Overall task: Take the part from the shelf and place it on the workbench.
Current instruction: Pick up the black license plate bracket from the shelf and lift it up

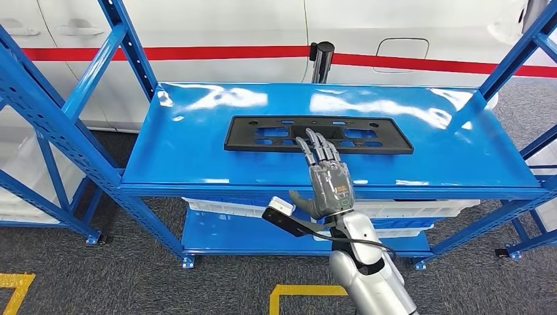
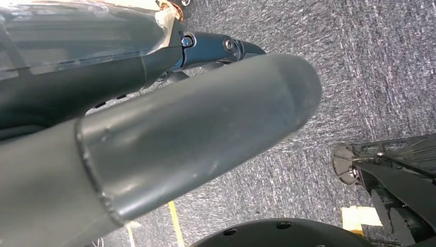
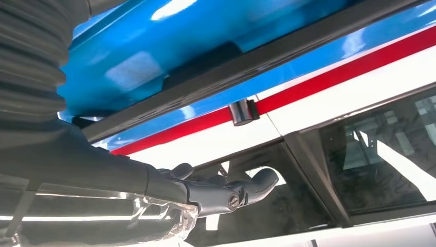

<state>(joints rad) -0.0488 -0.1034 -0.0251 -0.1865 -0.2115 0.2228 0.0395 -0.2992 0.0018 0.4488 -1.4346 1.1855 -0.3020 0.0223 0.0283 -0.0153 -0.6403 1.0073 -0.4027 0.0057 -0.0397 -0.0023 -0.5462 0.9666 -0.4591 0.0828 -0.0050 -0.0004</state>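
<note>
The part [image 1: 263,141] is a long flat black plate with cut-outs, lying lengthwise in the middle of the blue shelf top [image 1: 190,157]. My right hand [image 1: 326,177] reaches over the shelf's front edge with fingers stretched and apart. Its fingertips [image 1: 314,143] overlap the part's near edge; whether they touch it I cannot tell. In the right wrist view the part [image 3: 216,72] is a dark strip on the blue surface, beyond my dark fingers [image 3: 226,193], which hold nothing. My left hand [image 2: 154,139] hangs over grey carpet, holding nothing.
Blue rack uprights [image 1: 62,125] stand at both ends of the shelf. White bins [image 1: 223,209] sit on the lower level. A white car and a black post [image 1: 322,59] with a red barrier belt stand behind. Yellow floor lines [image 1: 302,290] run near me.
</note>
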